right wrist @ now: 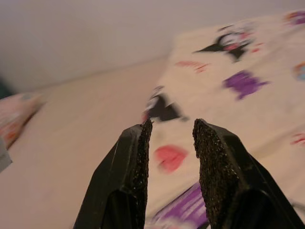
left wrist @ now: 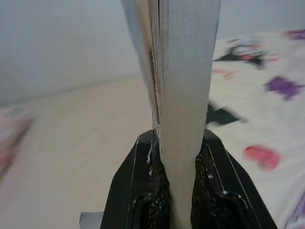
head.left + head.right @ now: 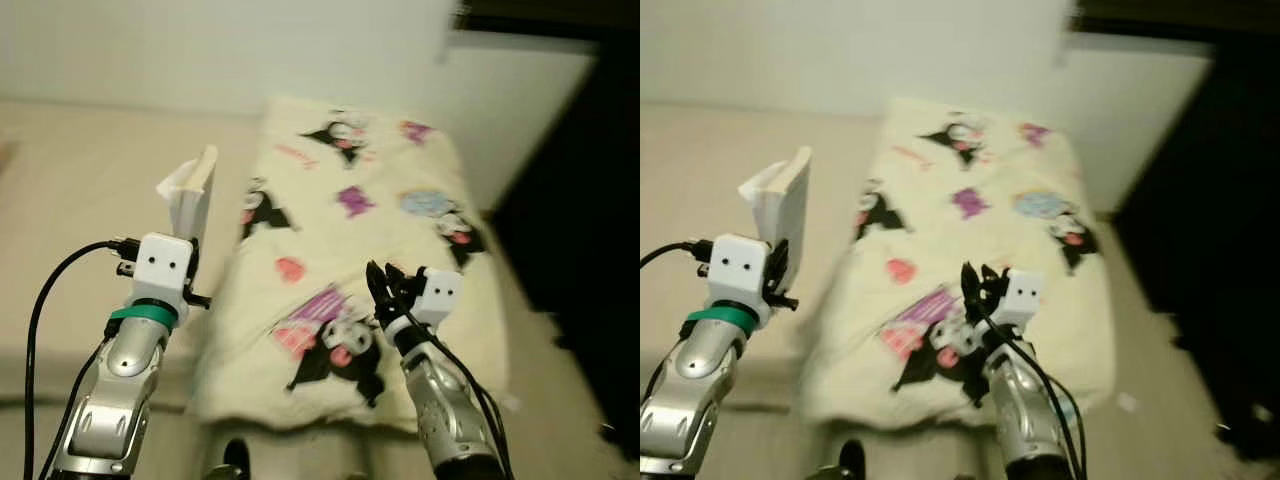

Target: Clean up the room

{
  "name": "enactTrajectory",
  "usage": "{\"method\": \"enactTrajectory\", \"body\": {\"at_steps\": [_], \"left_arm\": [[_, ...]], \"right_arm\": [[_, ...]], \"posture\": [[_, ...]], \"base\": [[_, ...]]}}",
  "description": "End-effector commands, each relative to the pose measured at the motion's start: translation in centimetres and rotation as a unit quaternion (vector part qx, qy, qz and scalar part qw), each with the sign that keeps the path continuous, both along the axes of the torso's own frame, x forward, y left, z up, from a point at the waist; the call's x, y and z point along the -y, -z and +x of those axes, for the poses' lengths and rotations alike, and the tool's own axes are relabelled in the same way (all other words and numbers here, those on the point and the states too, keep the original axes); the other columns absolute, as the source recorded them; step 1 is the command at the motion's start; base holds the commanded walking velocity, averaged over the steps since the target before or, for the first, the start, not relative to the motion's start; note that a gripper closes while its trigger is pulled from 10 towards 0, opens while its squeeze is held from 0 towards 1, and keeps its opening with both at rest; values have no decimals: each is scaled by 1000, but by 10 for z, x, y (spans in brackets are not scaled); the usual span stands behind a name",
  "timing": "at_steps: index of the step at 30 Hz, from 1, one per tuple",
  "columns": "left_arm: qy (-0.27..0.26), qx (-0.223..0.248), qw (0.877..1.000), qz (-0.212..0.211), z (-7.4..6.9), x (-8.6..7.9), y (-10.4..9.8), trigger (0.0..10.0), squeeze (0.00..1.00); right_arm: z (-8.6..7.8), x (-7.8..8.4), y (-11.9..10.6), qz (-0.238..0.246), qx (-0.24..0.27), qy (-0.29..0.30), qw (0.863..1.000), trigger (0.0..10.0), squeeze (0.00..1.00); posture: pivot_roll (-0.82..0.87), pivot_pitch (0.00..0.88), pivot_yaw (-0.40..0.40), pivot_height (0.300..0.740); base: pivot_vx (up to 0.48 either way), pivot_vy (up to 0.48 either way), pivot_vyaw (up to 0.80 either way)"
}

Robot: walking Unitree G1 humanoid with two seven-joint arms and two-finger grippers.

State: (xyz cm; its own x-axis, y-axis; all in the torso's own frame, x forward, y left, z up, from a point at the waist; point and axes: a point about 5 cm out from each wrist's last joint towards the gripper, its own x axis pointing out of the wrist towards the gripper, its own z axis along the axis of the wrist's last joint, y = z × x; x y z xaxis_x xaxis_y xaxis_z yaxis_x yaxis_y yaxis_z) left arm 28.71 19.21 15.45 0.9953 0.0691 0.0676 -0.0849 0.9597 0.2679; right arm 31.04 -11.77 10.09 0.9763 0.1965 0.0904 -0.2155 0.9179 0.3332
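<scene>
— Book: where is it?

— Up in the left gripper, off the floor. The two black fingers are clamped on its lower end, one on each cover, with the page block squeezed between them.

— Which way does it run?

— Its long axis stands nearly upright, leaning slightly away from the robot. The free end points up toward the white wall, and a thin edge faces the wrist camera.

— What lies beside it?

— A quilt, cream with cartoon prints in black, purple and pink, spread on the bed. Its left edge runs just to the right of the book, as seen from the head. Its far end comes close to the wall.

— And the right gripper?

— It hovers over the near part of the quilt, fingers apart with a narrow gap and nothing in them.

— Where is there open room?

— Pale bare mattress stretches to the left of the quilt as far as the wall. On the right, a dark area borders a narrow strip of floor.
</scene>
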Motion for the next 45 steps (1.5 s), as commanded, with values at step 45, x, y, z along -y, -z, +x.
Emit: {"method": "enactTrajectory", "body": {"at_steps": [45], "left_arm": [[-42,-1,999,11,8,-3,-1,10000,0]], "right_arm": [[-4,-7,4,-30,6,-44,999,10000,0]], "posture": [[94,52,-17,740]], "base": [[-63,0,511]]}}
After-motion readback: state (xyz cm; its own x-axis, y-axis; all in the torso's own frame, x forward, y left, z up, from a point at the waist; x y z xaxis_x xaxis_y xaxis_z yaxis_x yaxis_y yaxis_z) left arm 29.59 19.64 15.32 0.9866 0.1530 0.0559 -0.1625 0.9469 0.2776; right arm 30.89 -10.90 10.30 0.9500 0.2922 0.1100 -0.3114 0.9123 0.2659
